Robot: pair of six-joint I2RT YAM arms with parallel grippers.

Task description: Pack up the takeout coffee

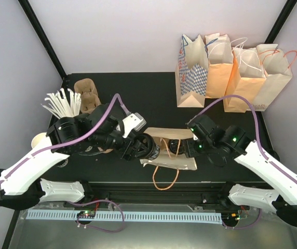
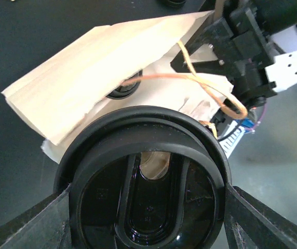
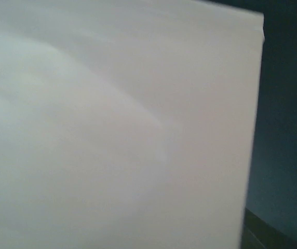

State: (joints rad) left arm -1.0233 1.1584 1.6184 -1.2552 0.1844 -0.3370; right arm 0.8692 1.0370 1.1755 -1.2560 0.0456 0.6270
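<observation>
My left gripper point(image 1: 149, 148) is shut on the takeout coffee, whose round black lid point(image 2: 147, 197) fills the bottom of the left wrist view between my fingers point(image 2: 29, 228). The cup's body is hidden under the lid. It is held just before the mouth of a pale paper bag point(image 1: 172, 136) that stands upright with orange handles point(image 2: 211, 85). My right gripper point(image 1: 182, 147) holds the bag's upper edge at its mouth and shows in the left wrist view point(image 2: 216, 46). The right wrist view shows mostly pale bag paper point(image 3: 112, 129), with its own fingers hidden.
Several upright paper bags point(image 1: 231, 72) stand at the back right. A brown cup carrier point(image 1: 86, 93) and a bunch of white straws point(image 1: 63, 104) sit at the back left. A cream cup point(image 1: 39, 140) stands at the left edge.
</observation>
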